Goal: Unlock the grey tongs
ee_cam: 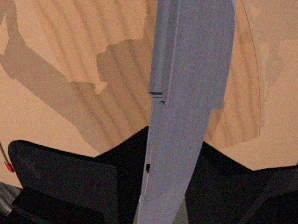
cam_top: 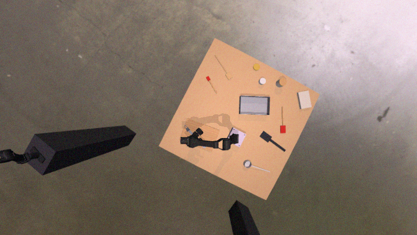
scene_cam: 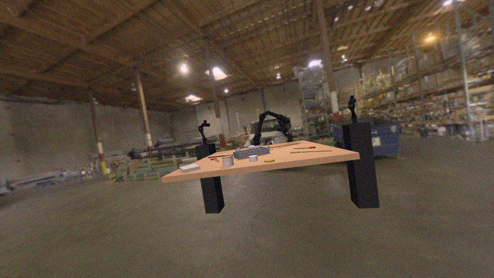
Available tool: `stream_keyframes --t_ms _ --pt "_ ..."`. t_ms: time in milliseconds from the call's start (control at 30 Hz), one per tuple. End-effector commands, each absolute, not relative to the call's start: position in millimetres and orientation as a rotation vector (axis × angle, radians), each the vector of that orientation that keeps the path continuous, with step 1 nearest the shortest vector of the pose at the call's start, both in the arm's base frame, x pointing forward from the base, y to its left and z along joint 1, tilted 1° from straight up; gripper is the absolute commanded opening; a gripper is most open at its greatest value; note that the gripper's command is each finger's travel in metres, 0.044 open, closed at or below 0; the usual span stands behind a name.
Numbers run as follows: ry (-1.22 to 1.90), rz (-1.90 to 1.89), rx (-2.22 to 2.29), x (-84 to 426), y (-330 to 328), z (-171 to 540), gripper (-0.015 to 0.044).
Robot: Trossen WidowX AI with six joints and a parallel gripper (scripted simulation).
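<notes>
Tongs, grey (cam_top: 189, 130) (scene_cam: 283, 134) (ee_cam: 192, 65): raised over wooden board (cam_top: 210, 129) (scene_cam: 285, 145) (ee_cam: 120, 30), near left-hand corner of desk (cam_top: 239, 175) (scene_cam: 304, 155) (ee_cam: 280, 115) in top view. Gripper (cam_top: 195, 134) (scene_cam: 287, 133) (ee_cam: 165, 135): pinching tongs. Long axis: outward from between fingers, nearer level than upright in exterior view. Lock state: cannot tell. Probable requirement: tips turned down before squeeze, then lowering onto board; overhang risk at board edge.

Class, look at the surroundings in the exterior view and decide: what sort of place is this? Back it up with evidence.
Probably a warehouse: tall storage racks stand on the right, a wooden roof spans overhead, and a blue dumpster-like bin sits behind the table.
</notes>
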State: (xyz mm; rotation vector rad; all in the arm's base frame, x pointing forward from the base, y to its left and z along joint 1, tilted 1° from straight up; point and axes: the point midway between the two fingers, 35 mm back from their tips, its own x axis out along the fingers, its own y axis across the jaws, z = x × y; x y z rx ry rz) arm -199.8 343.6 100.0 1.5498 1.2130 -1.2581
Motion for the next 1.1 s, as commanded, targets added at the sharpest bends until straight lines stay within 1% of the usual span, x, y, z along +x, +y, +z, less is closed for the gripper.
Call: stream_keyframes --t_ms 0,100,467,1067 --pt "1.154 -1.351 1.484 -198.3 342.0 100.2 -0.0150" --pt "1.114 -1.407 1.442 -197.1 340.2 100.0 -0.0150" --pt "1.111 -1.410 1.439 -197.2 340.3 98.4 -0.0150" --pt "1.109 -1.405 1.439 -198.4 343.1 70.2 -0.0150"
